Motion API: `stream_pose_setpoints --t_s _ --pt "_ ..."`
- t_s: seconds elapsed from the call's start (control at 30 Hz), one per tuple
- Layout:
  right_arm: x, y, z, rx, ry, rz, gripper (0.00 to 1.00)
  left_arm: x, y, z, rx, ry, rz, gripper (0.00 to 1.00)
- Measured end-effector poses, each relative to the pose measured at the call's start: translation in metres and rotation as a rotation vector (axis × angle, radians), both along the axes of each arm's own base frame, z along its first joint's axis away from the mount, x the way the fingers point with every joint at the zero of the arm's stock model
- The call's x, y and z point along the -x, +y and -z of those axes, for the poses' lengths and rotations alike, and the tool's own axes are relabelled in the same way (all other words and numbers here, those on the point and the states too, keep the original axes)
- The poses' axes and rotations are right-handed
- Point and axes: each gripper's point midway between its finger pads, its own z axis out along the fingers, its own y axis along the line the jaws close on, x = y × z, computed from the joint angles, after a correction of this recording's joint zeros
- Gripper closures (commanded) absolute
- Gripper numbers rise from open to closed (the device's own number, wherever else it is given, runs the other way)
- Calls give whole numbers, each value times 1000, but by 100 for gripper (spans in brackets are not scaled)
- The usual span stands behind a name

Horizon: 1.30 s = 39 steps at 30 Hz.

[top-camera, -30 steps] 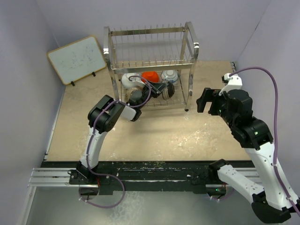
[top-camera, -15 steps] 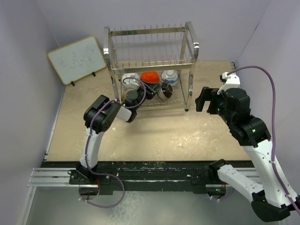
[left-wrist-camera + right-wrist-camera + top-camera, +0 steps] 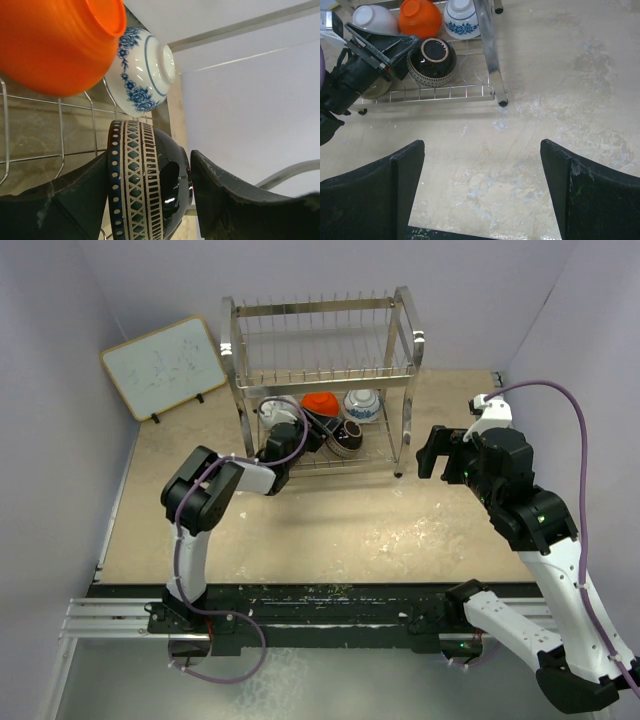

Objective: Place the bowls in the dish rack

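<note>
Left claw [image 3: 149,156] stands with its jaws apart and seems to grip nothing. The black bowl [image 3: 135,190] sits straight ahead of it, framed by the two fingers, close against one with a thin gap before the other. The bowl rests on the lower shelf [image 3: 465,89] of the rack [image 3: 407,330]. Its mouth is turned toward one finger and its foot toward the other, so the jaws span its height, not its rim.

Beyond the claw, off to one side, lie the orange bowl [image 3: 55,45] and the blue-patterned bowl [image 3: 142,70]. The white bowl [image 3: 374,19] shows from above and from the right wrist, back beside the claw's wrist. That view adds what the left wrist cannot: the fingertips reach only the black bowl's near edge. I cannot pick out a tan bowl for certain.

The right claw [image 3: 481,145], wide and empty, hangs over the bench [image 3: 545,75] well apart, so the left arm is nearer. The bowl looks placed. The next move is probably a straight pull back along the claw's own line, with no sideways sweep.
</note>
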Motion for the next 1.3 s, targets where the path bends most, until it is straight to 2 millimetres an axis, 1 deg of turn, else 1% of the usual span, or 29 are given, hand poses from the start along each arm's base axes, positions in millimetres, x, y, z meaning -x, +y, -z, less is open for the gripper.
stream_pose_setpoints --t_s 0.17,0.23,0.3,0.37,0.4,0.43,0.5,0.7,0.97,1.13,1.3 --pt "0 0 1 0 2 -2 1 0 9 -1 -55 38 -40 31" --pt "0 0 1 -1 2 -2 1 -1 11 0 -70 52 -50 27" --pt "0 1 1 -1 2 -2 1 -2 12 -1 -87 63 -60 24" --pt "0 0 1 -1 3 -2 1 -4 14 -2 -108 79 -71 18" --pt "0 1 1 -1 3 -2 1 -5 16 -2 -123 92 -81 12" --pt "0 1 1 -2 2 -3 1 -6 17 -3 -137 104 -89 10" --pt "0 1 1 -4 3 -6 1 -9 20 -6 -161 123 -109 1" --pt "1 4 0 -16 -2 -21 1 -14 31 -7 -229 171 -162 1" --pt "4 4 -3 -23 -14 -26 1 -12 33 -5 -288 188 -153 1" --pt "6 8 -4 -32 -11 -49 1 0 33 -8 -408 167 -120 1" --pt "8 11 -4 -41 -9 -69 1 13 25 -15 -503 126 -68 1"
